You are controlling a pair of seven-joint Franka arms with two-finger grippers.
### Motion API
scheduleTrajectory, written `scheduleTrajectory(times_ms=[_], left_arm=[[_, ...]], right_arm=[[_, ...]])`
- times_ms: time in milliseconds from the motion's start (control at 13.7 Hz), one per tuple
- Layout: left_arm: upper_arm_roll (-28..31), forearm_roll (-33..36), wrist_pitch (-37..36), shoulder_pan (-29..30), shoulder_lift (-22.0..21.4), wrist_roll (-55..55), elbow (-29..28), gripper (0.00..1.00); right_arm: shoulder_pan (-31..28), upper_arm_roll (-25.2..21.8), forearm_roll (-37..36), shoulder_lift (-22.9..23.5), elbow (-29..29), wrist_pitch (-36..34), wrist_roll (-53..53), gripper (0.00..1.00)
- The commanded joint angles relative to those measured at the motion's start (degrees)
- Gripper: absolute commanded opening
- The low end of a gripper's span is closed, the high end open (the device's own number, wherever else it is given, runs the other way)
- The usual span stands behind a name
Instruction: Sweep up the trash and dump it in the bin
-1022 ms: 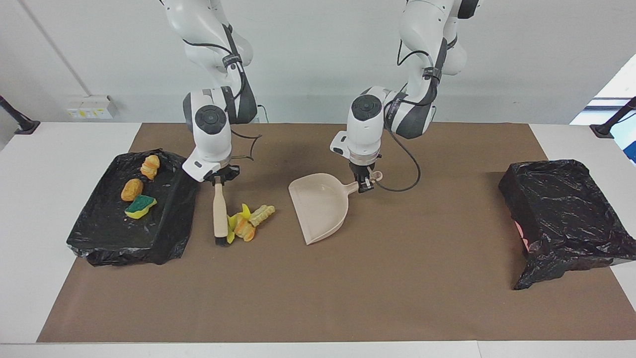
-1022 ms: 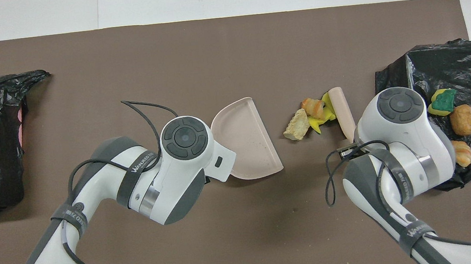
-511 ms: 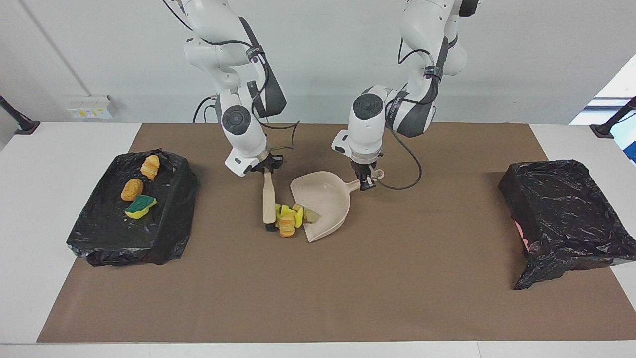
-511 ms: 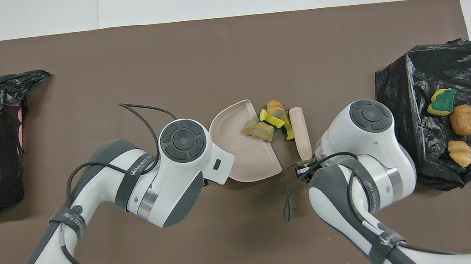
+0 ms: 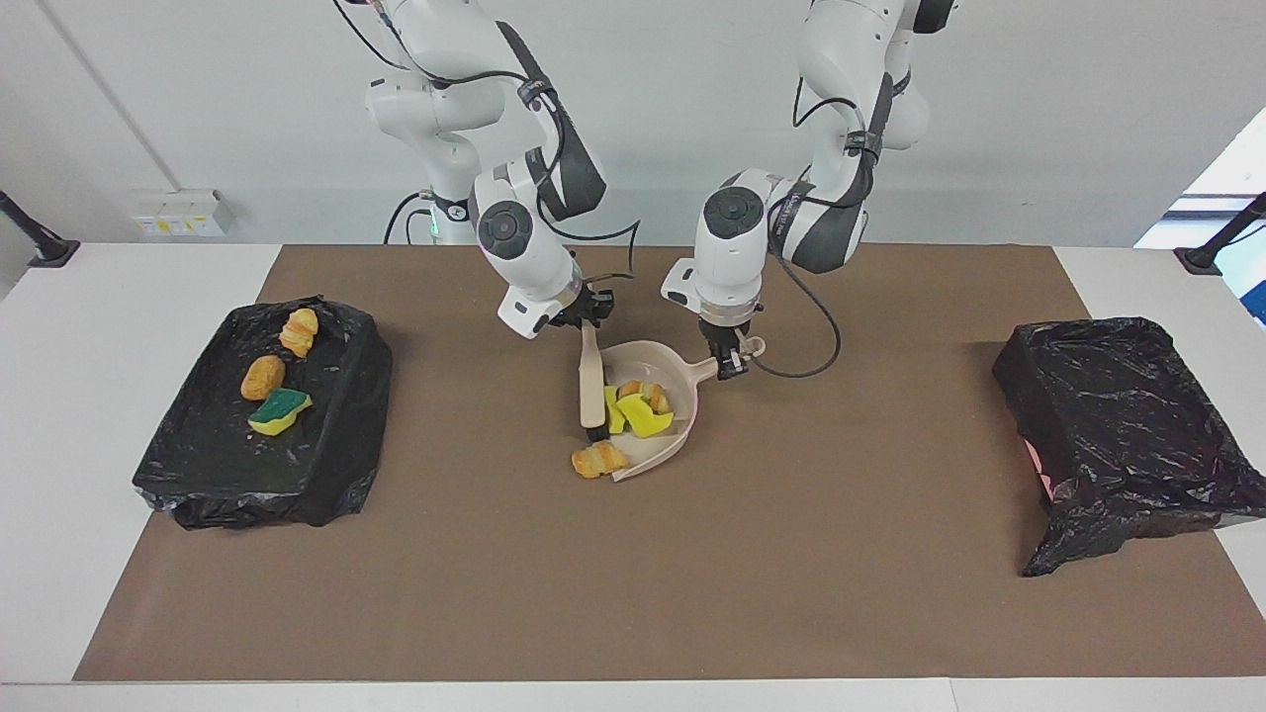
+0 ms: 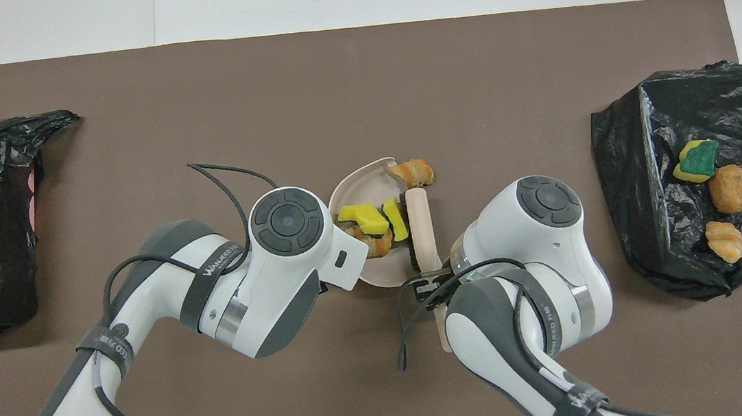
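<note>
Trash is mostly in the dustpan now, yellow sponge bits and a bread-like lump sitting on its floor, but one golden-brown lump has slipped out and lies on the brown mat just outside the pan's open lip, at the corner of the mouth away from the robots.

Jaws first: the right gripper is clamped tight partway along the handle of the brush, which reaches out with its dark bristles right at the pan's mouth. The left gripper is closed on the dustpan's handle and pins the pan flat, roughly mid-desk.

If I were running this sweep, I'd keep the pan's lip pressed hard to the mat so nothing wedges under it, then bring the brush round the outside of that stray lump and drag it back in along the lip instead of pushing straight ahead. Short, low stroke, bristles touching the mat. The sponge pieces look light and springy, so a fast flick could bounce them back out.

Further out, a black-bagged tray toward the right arm's end of the desk has three more scraps on it, one of them green-backed. The bin, also lined in black plastic, sits at the left arm's end, well apart from the pan.
</note>
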Motion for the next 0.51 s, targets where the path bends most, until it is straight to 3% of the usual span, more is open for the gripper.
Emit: scheduleTrajectory(times_ms=[0,146,438], left_arm=[[0.23,0.23,0.74,0.33,-2.18,1.02,-2.65,0.00],[0.23,0.23,0.65,0.42,-2.18,1.02,-2.65,0.00],[0.23,0.23,0.39,0.60,-2.18,1.02,-2.65,0.00]], right_arm=[[-2.38,-0.38,-2.55,-3.02,2.78,-5.05,-1.30,0.00],[-3.00,-0.12,-16.67,-1.18,4.97,-2.61,-3.85,0.00],[-4.24,-0.03,-28.65,9.44,15.51,-3.57,-8.33,0.00]])
